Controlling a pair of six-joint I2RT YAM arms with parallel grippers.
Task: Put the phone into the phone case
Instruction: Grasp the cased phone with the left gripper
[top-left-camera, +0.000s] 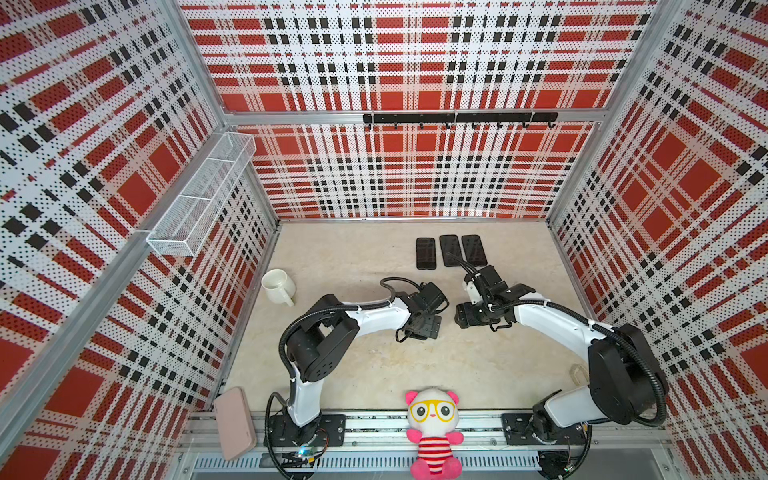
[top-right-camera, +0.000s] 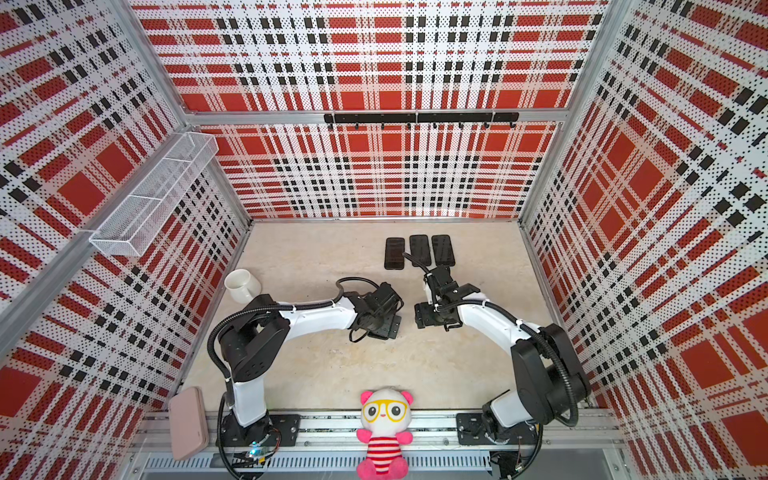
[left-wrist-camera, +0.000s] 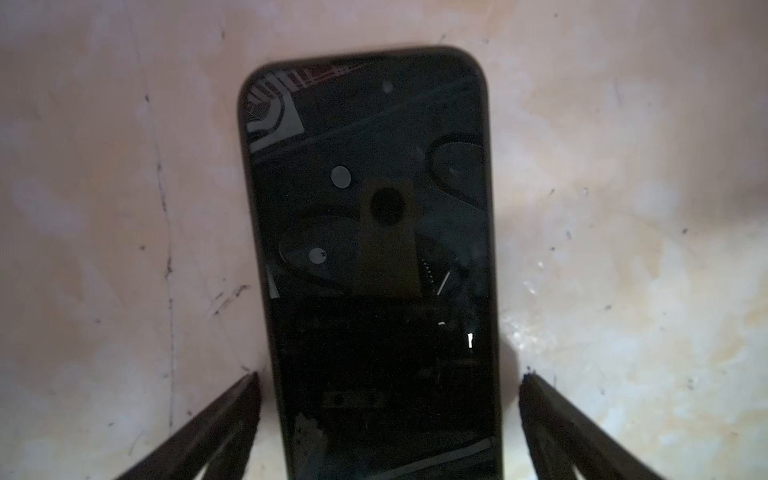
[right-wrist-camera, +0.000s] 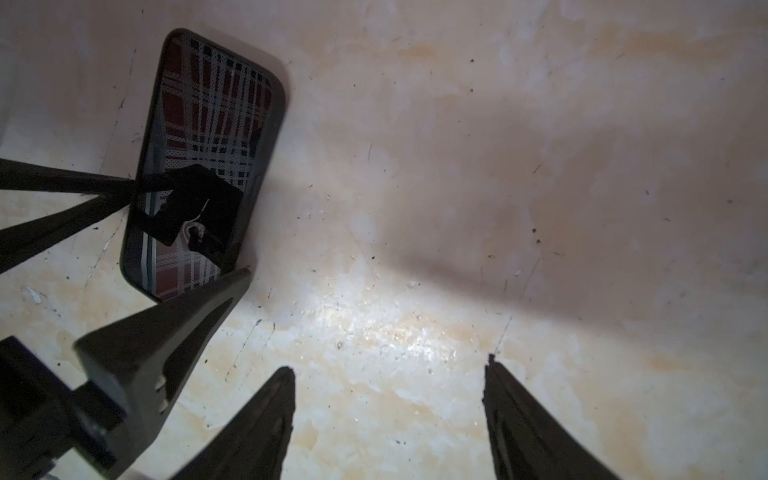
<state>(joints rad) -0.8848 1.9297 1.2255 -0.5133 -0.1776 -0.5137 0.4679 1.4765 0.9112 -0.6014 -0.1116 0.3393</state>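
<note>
The phone (left-wrist-camera: 370, 249) lay flat on the table (left-wrist-camera: 124, 166), screen up, between the fingers (left-wrist-camera: 224, 419) of my left gripper (left-wrist-camera: 386, 382). That gripper stood wide open, one finger on each side of the phone's near end. The left wrist view showed a thin strip of table on either side. The right wrist view put one tip at the long edge of the phone (right-wrist-camera: 203, 166) and the other over its corner. I could not tell whether either tip touched. The frame cut off the phone's near end. A dark rim ran round the glass, but I could not tell whether it was a cover or the phone's own body. In both top views my left gripper (top-left-camera: 419, 326) hid the phone altogether.

My right gripper (right-wrist-camera: 388, 365) hung just beside, also open, with only bare table between its fingers.

The pink case (top-left-camera: 234, 422) sat well apart at the near left corner, partly over the base rail (top-left-camera: 374, 428). Three other phones (top-left-camera: 425, 253) lay in a row at the back, the middle one partly covered by my right arm's cable. A mug (top-left-camera: 277, 286) stood by the left wall and a plush (top-left-camera: 433, 432) on the rail. A clear object (top-left-camera: 578, 374) showed behind my right arm, too hidden to name.
</note>
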